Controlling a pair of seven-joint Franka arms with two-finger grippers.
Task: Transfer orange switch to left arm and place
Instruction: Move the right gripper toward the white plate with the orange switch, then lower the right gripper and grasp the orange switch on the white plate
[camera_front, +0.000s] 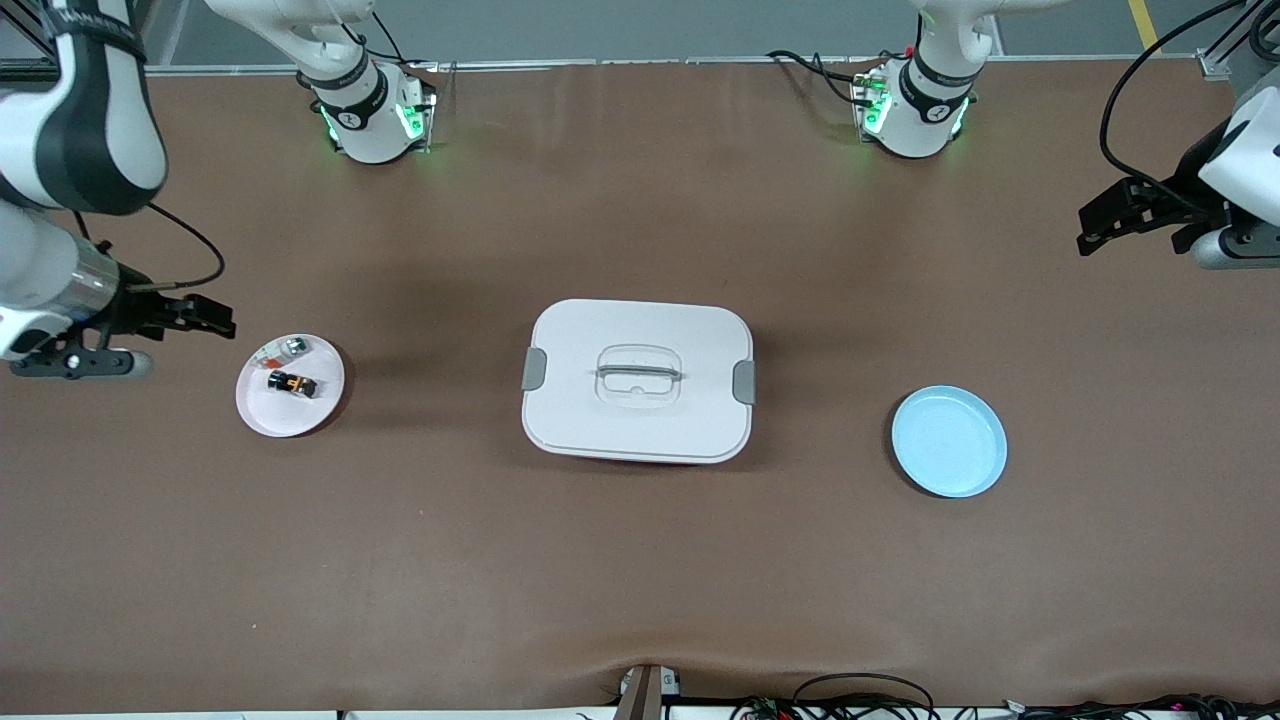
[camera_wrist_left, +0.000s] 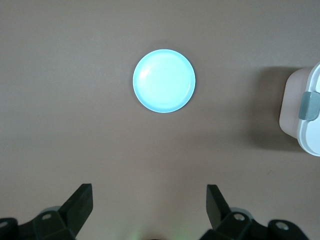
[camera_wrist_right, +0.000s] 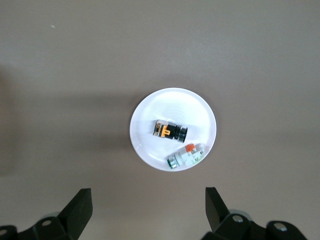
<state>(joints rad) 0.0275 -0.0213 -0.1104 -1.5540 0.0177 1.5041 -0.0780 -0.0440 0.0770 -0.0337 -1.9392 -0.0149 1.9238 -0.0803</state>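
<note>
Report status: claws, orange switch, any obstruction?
Both claws open, empty: right claw near pink plate, left claw waiting. Orange switch on plate. Box mid-table.

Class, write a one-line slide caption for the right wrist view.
Open right gripper above a pink plate holding the orange switch and a clear part.

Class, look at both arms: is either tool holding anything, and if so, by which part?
Nothing is held. The right tool and left tool are both open and empty; the orange switch lies on the pink plate.
</note>
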